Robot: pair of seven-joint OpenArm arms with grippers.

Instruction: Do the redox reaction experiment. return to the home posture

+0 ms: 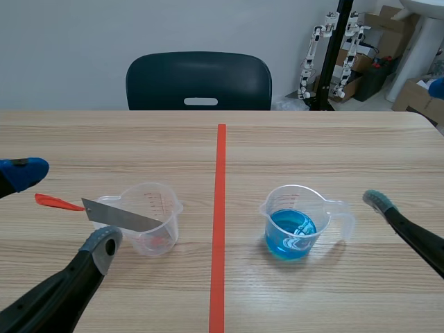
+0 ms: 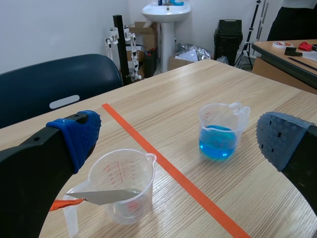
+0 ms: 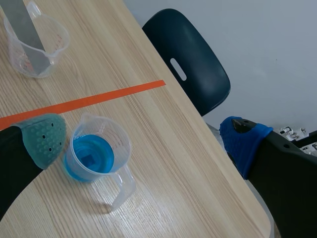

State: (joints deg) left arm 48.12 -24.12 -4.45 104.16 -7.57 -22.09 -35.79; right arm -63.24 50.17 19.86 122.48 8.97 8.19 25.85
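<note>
Blue-liq. cup point(image 1: 313, 201), metal-strip cup point(image 1: 151, 198)

Pale wood-grain table point(image 1: 333, 146), matt and smooth. Both cups are clear plastic with a faint gloss: the red-marked cup point(image 1: 154, 232) and the spouted cup point(image 1: 305, 201), whose blue liquid point(image 1: 291, 234) shines wet. The strip point(image 1: 118, 216) looks like dull grey metal, flat and smooth. The chair point(image 1: 199, 80) is dark moulded plastic, satin.

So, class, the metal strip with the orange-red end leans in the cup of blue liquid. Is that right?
No. The metal strip with the orange-red end leans in the other, clear cup, left of the tape line. The cup of blue liquid has no strip in it. The scene view shows this.
</note>
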